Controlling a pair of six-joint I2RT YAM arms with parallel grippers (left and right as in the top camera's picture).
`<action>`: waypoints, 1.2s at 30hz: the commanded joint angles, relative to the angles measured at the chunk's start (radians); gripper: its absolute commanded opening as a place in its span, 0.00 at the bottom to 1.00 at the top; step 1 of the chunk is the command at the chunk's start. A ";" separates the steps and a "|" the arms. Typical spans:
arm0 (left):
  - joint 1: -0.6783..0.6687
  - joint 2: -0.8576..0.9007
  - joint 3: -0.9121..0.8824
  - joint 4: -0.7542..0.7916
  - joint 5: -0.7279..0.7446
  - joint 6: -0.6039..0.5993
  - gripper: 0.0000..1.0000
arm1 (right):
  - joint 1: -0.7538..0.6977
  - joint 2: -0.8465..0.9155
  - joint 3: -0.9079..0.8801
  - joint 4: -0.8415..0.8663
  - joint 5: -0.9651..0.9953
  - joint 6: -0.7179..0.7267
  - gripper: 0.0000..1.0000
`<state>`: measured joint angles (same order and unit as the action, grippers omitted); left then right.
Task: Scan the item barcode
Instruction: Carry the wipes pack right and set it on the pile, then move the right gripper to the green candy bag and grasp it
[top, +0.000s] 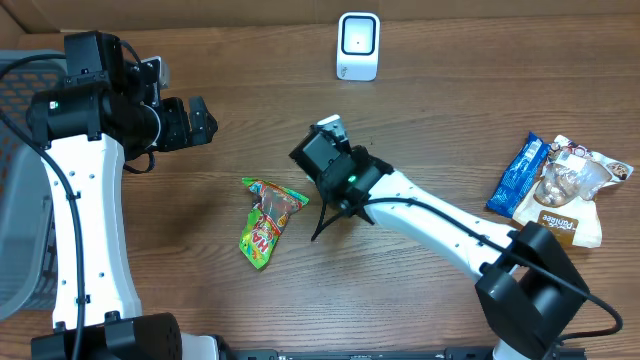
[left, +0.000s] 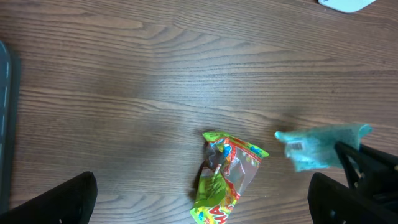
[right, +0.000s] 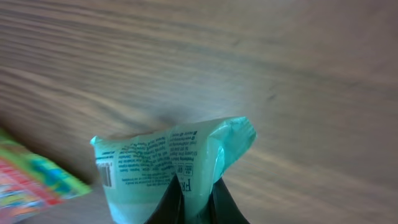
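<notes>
My right gripper is shut on a teal packet, pinching its lower edge and holding it above the table. Printed text and a barcode on the packet's left side face the wrist camera. The left wrist view shows the same teal packet at the right, with the right gripper's black fingers behind it. Overhead, the right arm's wrist covers the packet. The white scanner stands at the table's back. My left gripper hangs open and empty, high over the left side.
A green and red candy packet lies flat on the wood, left of the right gripper and below the left one. A blue packet and a pale snack bag lie at the right. A grey basket fills the left edge.
</notes>
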<state>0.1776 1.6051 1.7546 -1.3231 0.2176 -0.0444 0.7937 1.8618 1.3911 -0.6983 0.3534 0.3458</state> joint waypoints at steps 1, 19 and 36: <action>-0.002 -0.004 -0.005 0.000 0.011 0.023 1.00 | -0.116 -0.113 0.018 -0.010 -0.273 0.129 0.04; -0.002 -0.004 -0.005 0.000 0.011 0.023 1.00 | -0.923 -0.203 -0.076 -0.294 -0.365 0.127 0.04; -0.002 -0.004 -0.005 0.000 0.011 0.023 1.00 | -0.998 -0.201 -0.040 -0.268 -0.459 0.047 0.93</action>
<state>0.1772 1.6051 1.7546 -1.3231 0.2176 -0.0444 -0.2298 1.6733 1.2675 -0.9585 -0.0708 0.4248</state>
